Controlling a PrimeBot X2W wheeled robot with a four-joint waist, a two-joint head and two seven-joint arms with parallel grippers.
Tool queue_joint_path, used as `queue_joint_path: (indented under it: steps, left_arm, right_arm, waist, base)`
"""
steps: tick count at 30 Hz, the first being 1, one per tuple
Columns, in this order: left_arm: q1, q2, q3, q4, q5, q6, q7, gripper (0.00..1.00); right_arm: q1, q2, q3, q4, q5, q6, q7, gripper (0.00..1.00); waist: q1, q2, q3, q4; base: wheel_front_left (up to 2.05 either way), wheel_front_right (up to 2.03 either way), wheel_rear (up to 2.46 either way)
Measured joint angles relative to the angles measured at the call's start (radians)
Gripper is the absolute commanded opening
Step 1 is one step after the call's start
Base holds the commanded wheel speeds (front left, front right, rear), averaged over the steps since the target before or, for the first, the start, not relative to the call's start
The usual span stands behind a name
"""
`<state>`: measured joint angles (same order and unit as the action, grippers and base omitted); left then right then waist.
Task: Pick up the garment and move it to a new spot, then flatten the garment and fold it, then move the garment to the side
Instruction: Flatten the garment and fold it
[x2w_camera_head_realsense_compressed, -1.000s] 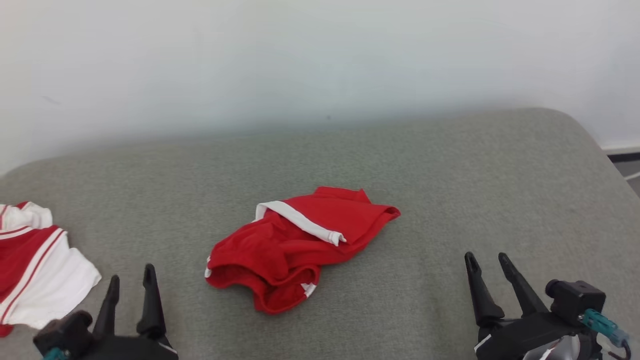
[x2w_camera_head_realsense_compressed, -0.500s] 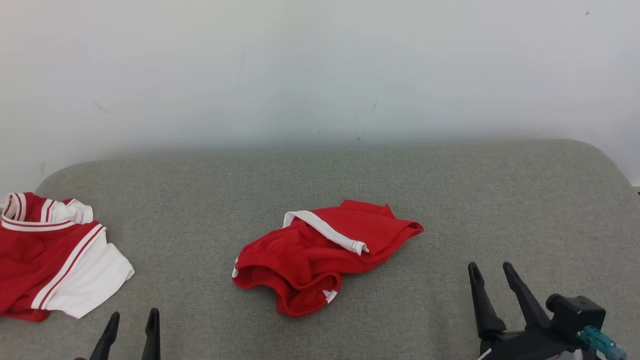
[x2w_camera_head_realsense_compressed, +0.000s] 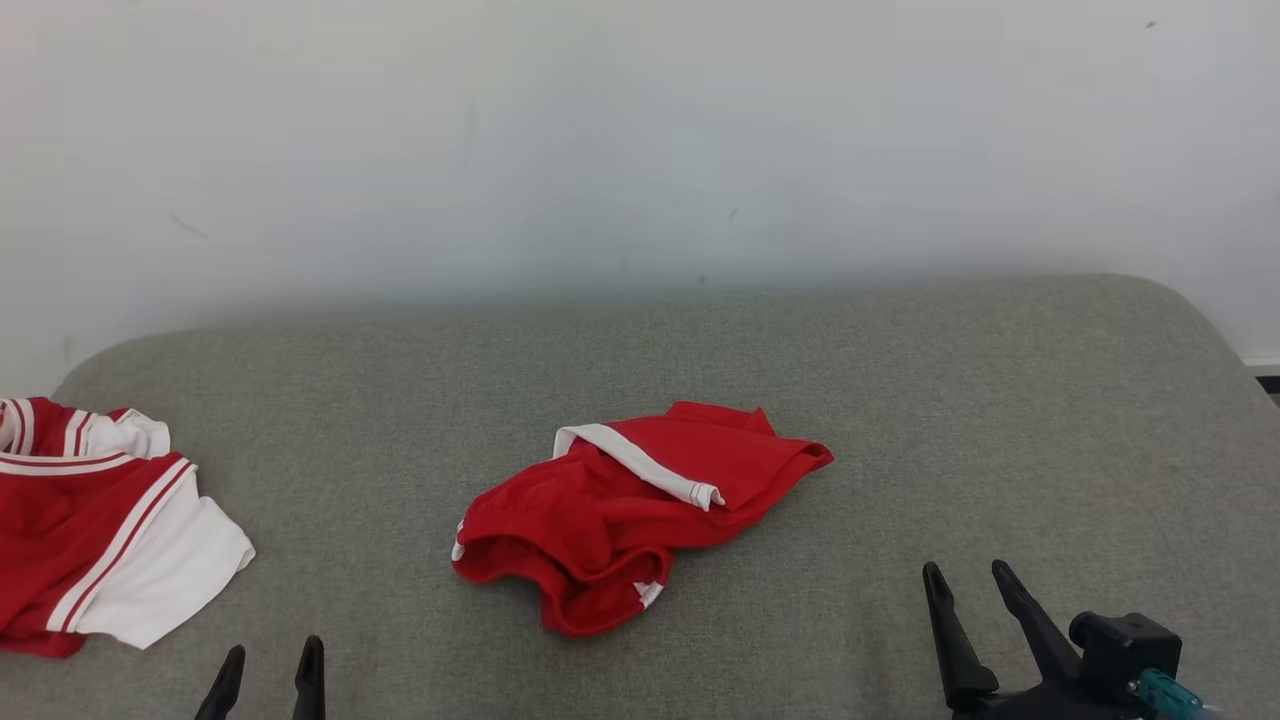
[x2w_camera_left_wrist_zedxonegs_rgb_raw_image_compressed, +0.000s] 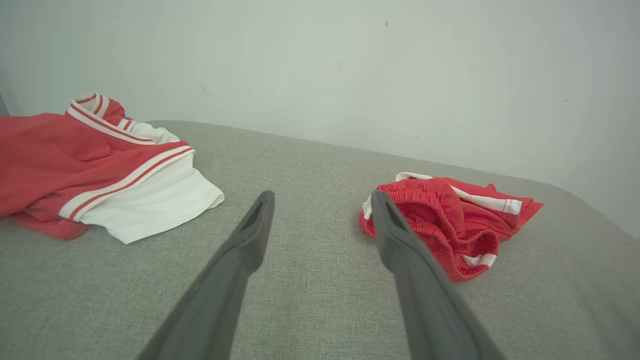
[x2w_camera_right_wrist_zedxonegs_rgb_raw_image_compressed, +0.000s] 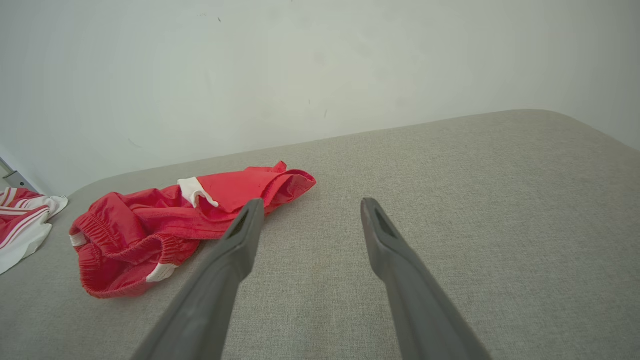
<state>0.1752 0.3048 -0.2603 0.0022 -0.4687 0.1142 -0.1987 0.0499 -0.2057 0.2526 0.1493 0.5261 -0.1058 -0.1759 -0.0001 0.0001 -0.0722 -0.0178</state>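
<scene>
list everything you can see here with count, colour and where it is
red garment: one, red with white trim, crumpled near the middle of the padded surface
red and white garment: one, red with white stripes and a white panel, lying at the left end of the surface, partly cut off by the edge of the head view
padded surface: one, grey fabric, spans the scene under both garments
wall: one, white, behind the surface
left gripper: one, dark, lower left of the head view, open, holding nothing
right gripper: one, dark, lower right of the head view, open, holding nothing
</scene>
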Motion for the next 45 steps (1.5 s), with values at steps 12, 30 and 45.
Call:
queue_joint_path:
  steps: [12,30,45]
  left_arm:
    - [0.002,-0.011,0.012,-0.037,0.000,0.001,0.036,1.00]
    - [-0.108,-0.019,-0.054,0.017,0.012,-0.019,0.153,1.00]
    - [-0.477,-0.079,-0.134,0.331,-0.010,-0.100,0.426,1.00]
  right_arm:
    - [-0.003,0.000,-0.001,0.000,-0.007,-0.001,0.000,1.00]
    - [-0.099,-0.010,0.090,0.004,-0.032,0.040,0.109,1.00]
    - [-0.428,-0.063,0.210,0.047,-0.117,0.095,0.463,0.96]
  waist:
    - [0.0002,0.0000,0.008,-0.010]
    - [0.0002,0.0000,0.030,0.001]
    - [0.0003,0.0000,0.122,0.053]
  base:
    - [0.00,0.00,0.00]
    - [0.00,0.00,0.00]
    - [0.00,0.00,0.00]
